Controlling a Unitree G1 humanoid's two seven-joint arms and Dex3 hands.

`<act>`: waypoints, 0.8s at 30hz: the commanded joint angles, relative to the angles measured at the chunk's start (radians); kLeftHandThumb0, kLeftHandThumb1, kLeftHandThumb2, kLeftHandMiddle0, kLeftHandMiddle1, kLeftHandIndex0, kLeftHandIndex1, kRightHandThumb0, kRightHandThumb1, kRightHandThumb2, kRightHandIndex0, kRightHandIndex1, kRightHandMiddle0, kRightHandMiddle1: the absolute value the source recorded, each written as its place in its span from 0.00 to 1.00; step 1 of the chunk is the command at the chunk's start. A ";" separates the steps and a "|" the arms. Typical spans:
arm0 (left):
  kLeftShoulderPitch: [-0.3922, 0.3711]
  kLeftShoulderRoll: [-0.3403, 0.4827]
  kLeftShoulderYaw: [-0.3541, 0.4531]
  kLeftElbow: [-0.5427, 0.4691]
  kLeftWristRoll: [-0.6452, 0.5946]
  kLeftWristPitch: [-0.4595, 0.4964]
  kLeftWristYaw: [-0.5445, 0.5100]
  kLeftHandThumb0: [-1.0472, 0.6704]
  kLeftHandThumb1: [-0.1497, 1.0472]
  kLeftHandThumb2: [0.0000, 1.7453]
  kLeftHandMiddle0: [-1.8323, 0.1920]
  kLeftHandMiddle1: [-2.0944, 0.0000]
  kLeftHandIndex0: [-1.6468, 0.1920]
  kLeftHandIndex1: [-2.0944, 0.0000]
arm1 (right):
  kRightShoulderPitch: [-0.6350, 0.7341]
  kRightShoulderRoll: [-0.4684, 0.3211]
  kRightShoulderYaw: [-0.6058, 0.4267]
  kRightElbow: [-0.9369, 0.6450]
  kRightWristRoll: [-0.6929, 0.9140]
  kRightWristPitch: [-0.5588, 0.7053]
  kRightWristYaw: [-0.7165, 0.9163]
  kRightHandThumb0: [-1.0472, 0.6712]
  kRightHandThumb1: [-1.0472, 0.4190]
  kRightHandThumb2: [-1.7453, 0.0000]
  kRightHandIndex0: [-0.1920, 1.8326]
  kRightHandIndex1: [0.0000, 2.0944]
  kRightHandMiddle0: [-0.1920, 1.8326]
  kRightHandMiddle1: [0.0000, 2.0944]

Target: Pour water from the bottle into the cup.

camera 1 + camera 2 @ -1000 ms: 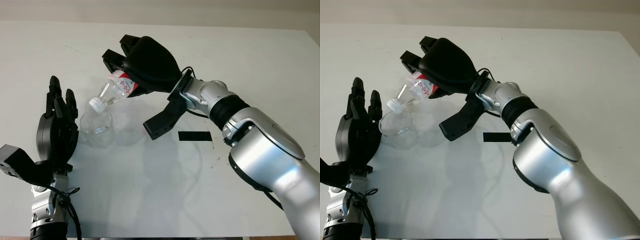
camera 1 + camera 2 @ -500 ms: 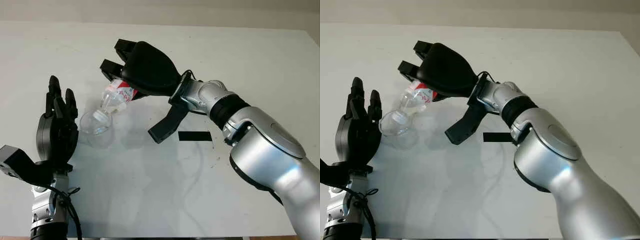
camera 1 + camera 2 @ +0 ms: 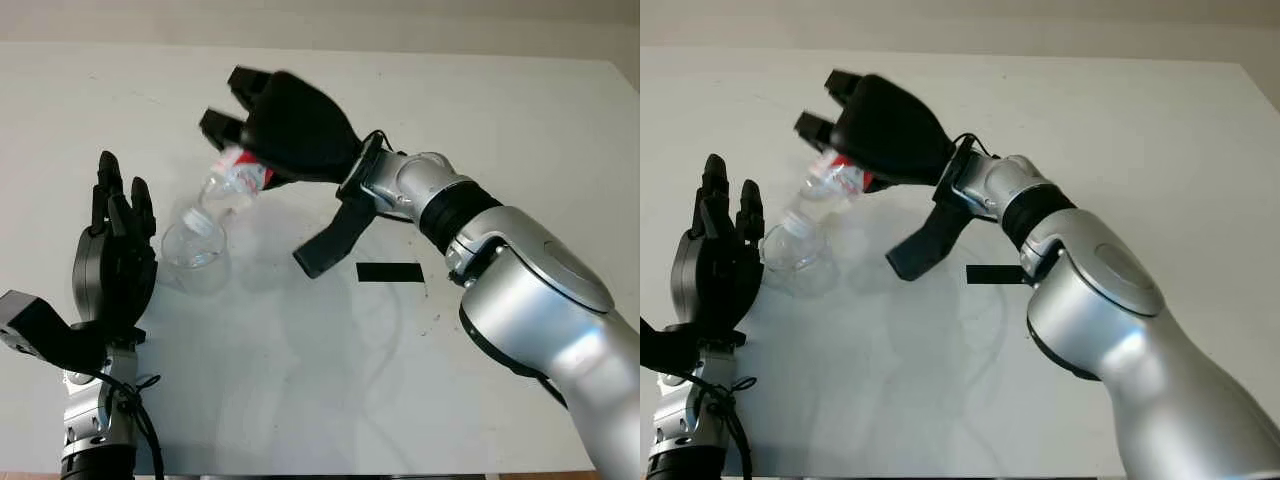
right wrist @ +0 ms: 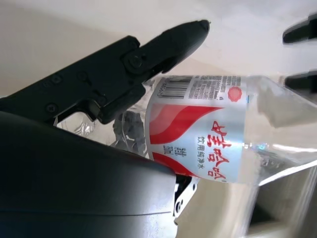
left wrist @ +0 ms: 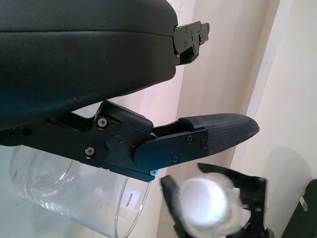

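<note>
Since half a second ago the right hand (image 3: 285, 135) has lifted slightly, clamped on the bottle (image 3: 232, 178), which slants neck-down at upper left of the frame so its mouth meets the cup (image 3: 193, 258) on the white worktop (image 3: 520, 130). The left hand (image 3: 115, 255) waits open beside the cup. Any water stream is hard to make out.

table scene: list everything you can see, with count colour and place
bottle: one, clear with a red and white label, tilted neck-down over the cup
cup: one, clear, on the table beside the left hand
tape strip: one, black, flat on the table below the right forearm
table: one, white
right hand: one, black, shut on the bottle above the table
left hand: one, black, open, upright beside the cup
</note>
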 commanded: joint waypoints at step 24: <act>0.017 -0.011 0.001 0.072 -0.002 0.000 -0.019 0.16 1.00 0.38 1.00 1.00 1.00 1.00 | 0.315 0.065 -0.771 -0.205 0.925 0.083 0.935 0.40 0.00 0.76 0.68 1.00 0.54 1.00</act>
